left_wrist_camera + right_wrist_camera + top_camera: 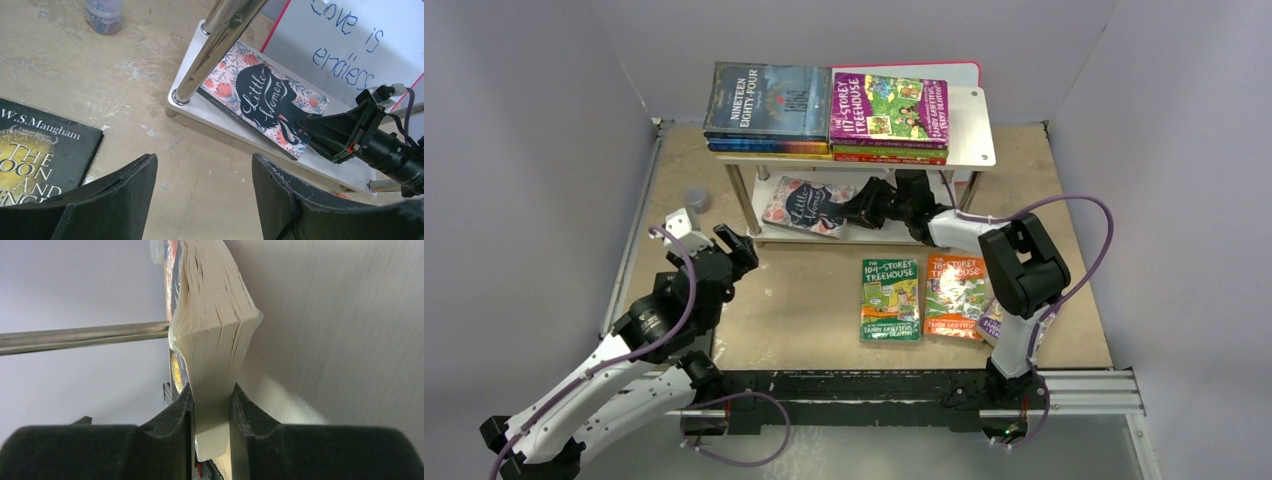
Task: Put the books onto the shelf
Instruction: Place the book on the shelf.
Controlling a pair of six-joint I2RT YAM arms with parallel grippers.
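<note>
The right end effector [211, 395] pinched the floral "Little Women" paperback [260, 97] lying on the lower board of the silver-white 2-tier shelf [979, 130], beside a chrome leg [210, 50]; the left end effector [202, 165] hung wide open, empty.

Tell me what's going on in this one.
The right gripper is clamped on the floral Little Women book, which lies on the shelf's lower board. The left gripper hangs open above the table near the black Maugham book. Two stacks of books sit on the top board, and at least two Treehouse books lie on the table.
</note>
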